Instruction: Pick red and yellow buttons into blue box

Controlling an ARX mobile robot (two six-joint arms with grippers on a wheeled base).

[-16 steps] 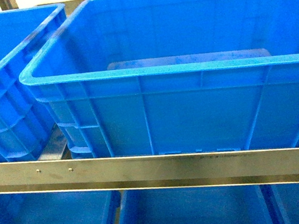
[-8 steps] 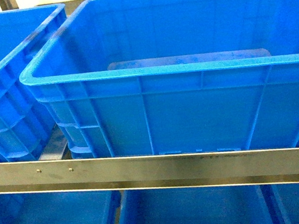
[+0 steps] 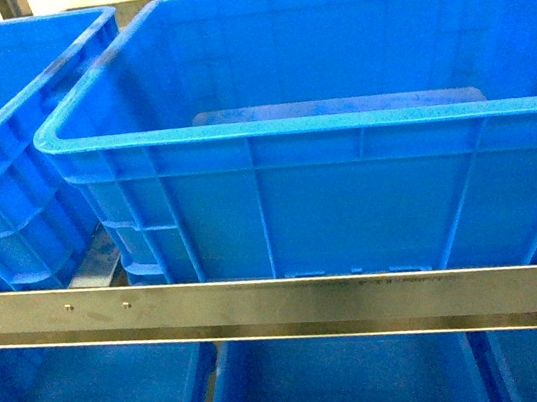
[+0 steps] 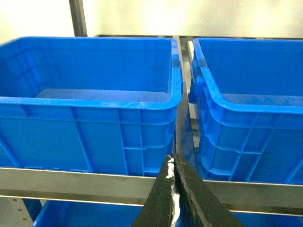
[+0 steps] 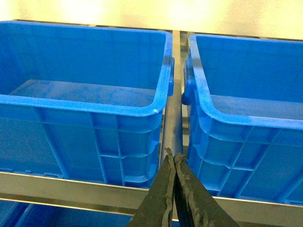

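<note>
Not started: no buttons visible. Left gripper [image 4: 173, 163] and right gripper [image 5: 173, 156] closed, empty; deep blue ribbed plastic crate [image 3: 267, 125] beyond jaws, contents unclear.

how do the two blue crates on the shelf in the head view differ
The centre crate fills most of the head view, with most of its front wall and rim showing; the left crate is cut off by the frame edge, showing only a corner and side wall. The centre crate sits square to the metal rail, while the left crate appears angled. Both are deep blue, ribbed, thick-rimmed, and no buttons are visible in either.
</note>
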